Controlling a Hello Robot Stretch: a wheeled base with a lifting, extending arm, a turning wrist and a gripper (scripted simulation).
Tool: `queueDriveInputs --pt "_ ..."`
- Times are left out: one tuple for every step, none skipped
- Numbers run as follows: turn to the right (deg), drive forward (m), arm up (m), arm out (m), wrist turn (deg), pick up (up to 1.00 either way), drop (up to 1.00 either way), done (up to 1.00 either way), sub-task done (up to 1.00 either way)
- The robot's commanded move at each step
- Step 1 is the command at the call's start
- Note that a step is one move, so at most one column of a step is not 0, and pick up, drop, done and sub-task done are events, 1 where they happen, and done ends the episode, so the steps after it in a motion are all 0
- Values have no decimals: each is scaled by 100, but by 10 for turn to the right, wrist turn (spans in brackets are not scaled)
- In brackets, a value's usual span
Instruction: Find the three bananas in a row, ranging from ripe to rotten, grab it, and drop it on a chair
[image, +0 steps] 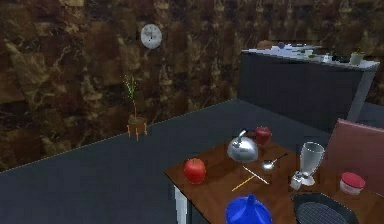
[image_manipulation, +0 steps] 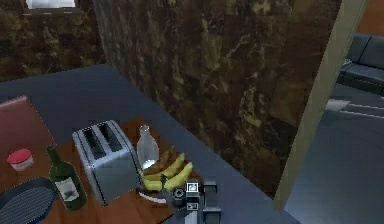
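Note:
Yellow bananas (image_manipulation: 165, 172) lie in a row on the brown table (image_manipulation: 50, 140), just right of a silver toaster (image_manipulation: 103, 160). My gripper (image_manipulation: 174, 194) sits at the bananas' near edge, with the arm (image_manipulation: 207, 208) rising from the bottom of the arm side view. With the bananas on the table right behind the fingers, I cannot tell whether the gripper holds anything. A reddish-brown chair (image_manipulation: 14, 122) stands at the table's far end and appears again as a chair (image: 356, 150) at the forward view's right.
The table (image: 215, 182) carries a red apple (image: 195, 170), a metal dome (image: 242, 148), a glass (image: 312, 157) and a dark pan (image: 325, 210). A green bottle (image_manipulation: 65, 183) stands left of the toaster. A counter (image: 300, 90) and a potted plant (image: 135, 108) stand ahead across open floor.

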Motion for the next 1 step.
queueDriveInputs --pt "0 0 32 0 0 0 0 0 0"
